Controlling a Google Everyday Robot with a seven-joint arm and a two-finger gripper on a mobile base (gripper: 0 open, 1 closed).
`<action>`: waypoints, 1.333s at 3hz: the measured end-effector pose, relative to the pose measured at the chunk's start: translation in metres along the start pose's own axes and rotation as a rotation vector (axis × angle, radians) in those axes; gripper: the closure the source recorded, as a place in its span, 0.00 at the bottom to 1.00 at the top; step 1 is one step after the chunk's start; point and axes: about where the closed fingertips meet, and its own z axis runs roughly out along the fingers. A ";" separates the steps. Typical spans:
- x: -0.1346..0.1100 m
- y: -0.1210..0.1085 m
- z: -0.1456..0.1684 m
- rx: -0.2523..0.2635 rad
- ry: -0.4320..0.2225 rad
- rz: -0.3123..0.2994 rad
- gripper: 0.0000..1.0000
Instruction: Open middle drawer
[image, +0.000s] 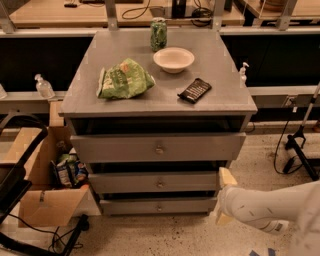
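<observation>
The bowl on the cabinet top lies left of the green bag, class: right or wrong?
Wrong: in the camera view the bowl on the cabinet top lies right of the green bag. The pincer hangs low, right of the middle drawer.

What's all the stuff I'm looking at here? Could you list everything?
grey wooden cabinet: one, grey, centre.
grey knobbed drawers: three, stacked in the cabinet's front: top drawer, middle drawer, bottom drawer.
green drink can: one, at the back of the cabinet top.
round white bowl: one, just right of the can.
crumpled green snack bag: one, on the left of the top.
dark flat snack packet: one, black, front right of the top.
clear pump bottles: two, one left and one right of the cabinet.
brown cardboard box: one, on the floor at left.
white robot arm: one, lower right.
tool: one, pale yellow, beside the cabinet's lower right corner.
</observation>
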 end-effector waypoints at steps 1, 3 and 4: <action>-0.007 0.006 0.020 -0.031 -0.004 -0.031 0.00; -0.035 -0.005 0.060 -0.113 -0.102 -0.189 0.00; -0.035 -0.005 0.060 -0.113 -0.102 -0.189 0.00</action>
